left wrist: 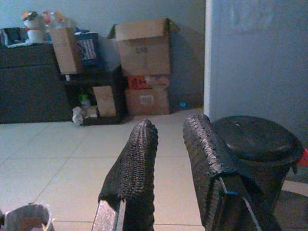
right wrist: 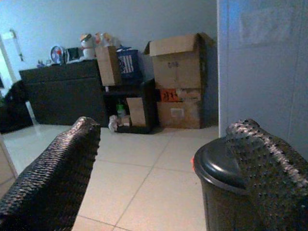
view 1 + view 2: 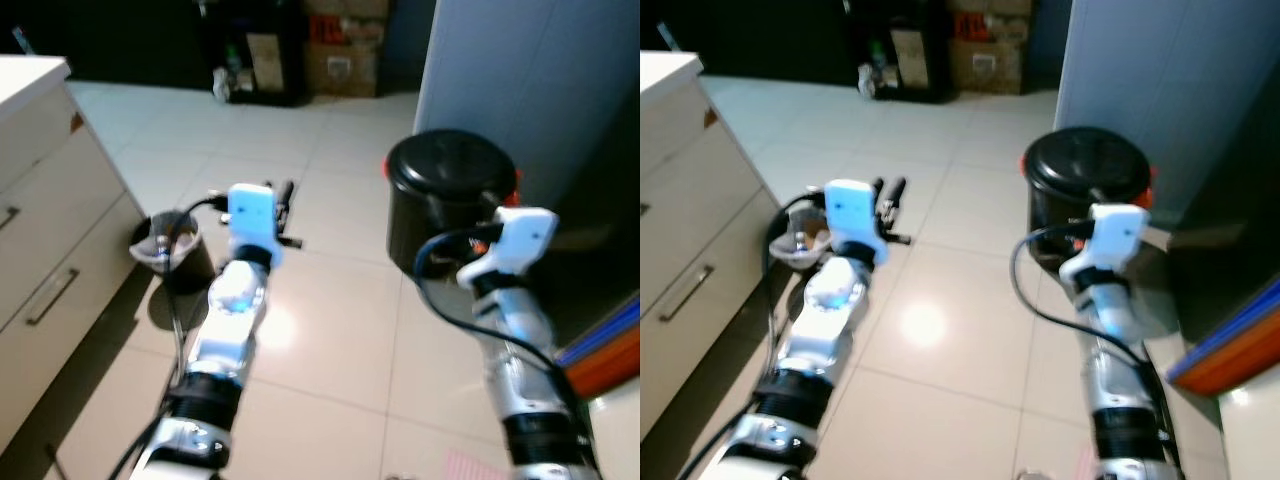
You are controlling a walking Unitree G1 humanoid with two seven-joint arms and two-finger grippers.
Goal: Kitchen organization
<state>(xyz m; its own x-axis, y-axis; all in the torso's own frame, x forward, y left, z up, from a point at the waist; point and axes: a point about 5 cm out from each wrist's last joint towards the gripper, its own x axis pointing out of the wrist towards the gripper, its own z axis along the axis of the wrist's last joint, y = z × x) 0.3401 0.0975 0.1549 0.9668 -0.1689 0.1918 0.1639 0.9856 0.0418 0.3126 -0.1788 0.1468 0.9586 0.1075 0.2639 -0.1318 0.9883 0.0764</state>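
A round black bin with a closed domed lid stands on the tiled floor beside the grey wall, just ahead of the right gripper, whose fingers are wide apart. The left gripper, slightly parted, holds nothing. A small lined wastebasket by the drawers holds blurred scraps; its contents are unclear

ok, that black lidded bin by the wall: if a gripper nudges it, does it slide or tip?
The black lidded bin looks squat with a broad base, so it probably slides rather than tips. The glossy floor tiles suggest little grip. It looks like plastic, so likely light, though its contents are hidden.
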